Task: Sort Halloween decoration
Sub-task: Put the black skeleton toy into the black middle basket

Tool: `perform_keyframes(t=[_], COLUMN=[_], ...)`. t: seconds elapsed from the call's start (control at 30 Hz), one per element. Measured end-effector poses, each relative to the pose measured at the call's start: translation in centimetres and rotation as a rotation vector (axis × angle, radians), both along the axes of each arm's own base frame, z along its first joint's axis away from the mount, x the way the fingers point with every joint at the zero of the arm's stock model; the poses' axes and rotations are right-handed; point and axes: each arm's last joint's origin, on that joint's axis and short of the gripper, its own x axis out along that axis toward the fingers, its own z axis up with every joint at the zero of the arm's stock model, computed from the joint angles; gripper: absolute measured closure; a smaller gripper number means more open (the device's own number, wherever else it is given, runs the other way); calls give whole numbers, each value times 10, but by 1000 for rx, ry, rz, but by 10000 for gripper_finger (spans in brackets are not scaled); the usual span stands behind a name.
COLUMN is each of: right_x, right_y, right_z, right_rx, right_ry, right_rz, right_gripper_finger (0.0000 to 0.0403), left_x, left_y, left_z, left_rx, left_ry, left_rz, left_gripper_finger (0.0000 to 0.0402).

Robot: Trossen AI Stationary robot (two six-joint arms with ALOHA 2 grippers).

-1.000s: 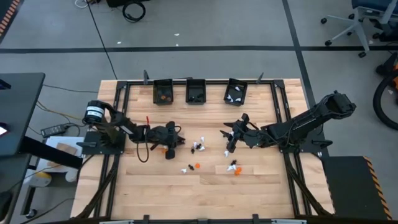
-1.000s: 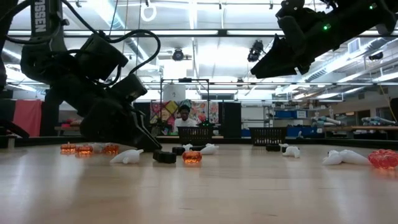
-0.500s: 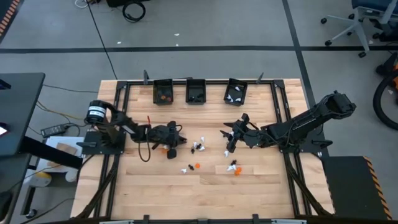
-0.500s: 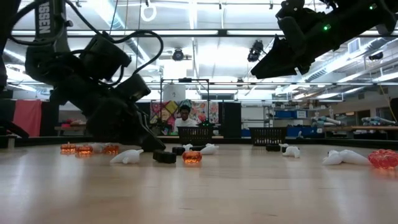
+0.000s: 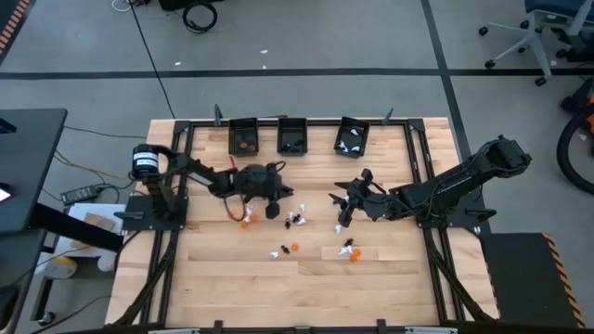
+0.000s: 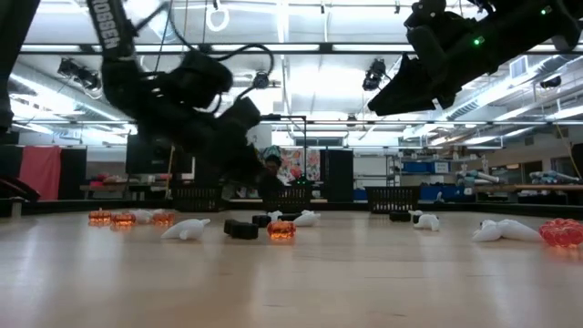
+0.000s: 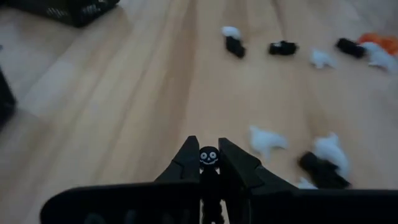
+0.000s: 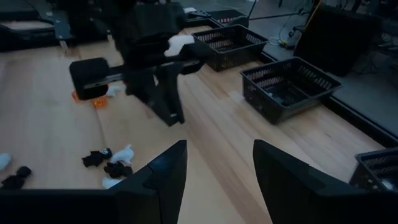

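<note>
The left wrist view alone shows what the left pincer [image 7: 209, 163] carries: a small black trinket with a white grinning face [image 7: 209, 156], clenched between the 2 fingertips above the table [image 7: 112, 124]. Beyond it in that view lie white and black trinkets [image 7: 323, 158] scattered on the wood, with an orange one [image 7: 373, 39] farther off.

The high view places this pincer [image 5: 271, 210] left of the table's middle, just beside the scatter of trinkets [image 5: 297, 219], but the held piece is too small to see there. The right pincer [image 5: 343, 210] waits on the other side of the scatter, its fingers apart and empty, as the right wrist view [image 8: 214, 163] shows.

The low view shows the left pincer [image 6: 260, 173] raised off the table, with orange [image 6: 281, 230] and white [image 6: 185, 229] trinkets lying below.

Farthest, along the table's back edge, stand 3 bins [image 5: 291, 136].
</note>
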Motion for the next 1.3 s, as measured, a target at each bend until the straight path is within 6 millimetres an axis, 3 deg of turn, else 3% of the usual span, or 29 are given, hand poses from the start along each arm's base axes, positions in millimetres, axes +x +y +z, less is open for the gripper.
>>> perform_keyframes(t=[0.23,0.47,0.7,0.87,1.03,1.3], right_x=[-1,-2,-2,-2,-1,-1], right_y=[-1,-1,-1,-1,-1,-1], right_z=[-2,-3,-3,-3,-2,-2], right_rx=[0,-1,-6,-6,-9,-19], right_ry=[25,32,37,32,24,33], right_rz=[-9,-10,-8,-7,-4,-1], right_gripper_finger=[214,214,214,214,214,214], left_x=[19,27,29,38,55,60], left_y=[38,81,111,138,157,159], left_z=[23,49,70,58,36,38], left_rx=[3,-29,-30,-65,-115,-100], left_ry=[43,16,-44,-1,171,226], left_rz=[38,137,218,282,354,396], left_gripper_finger=[377,377,377,377,377,374])
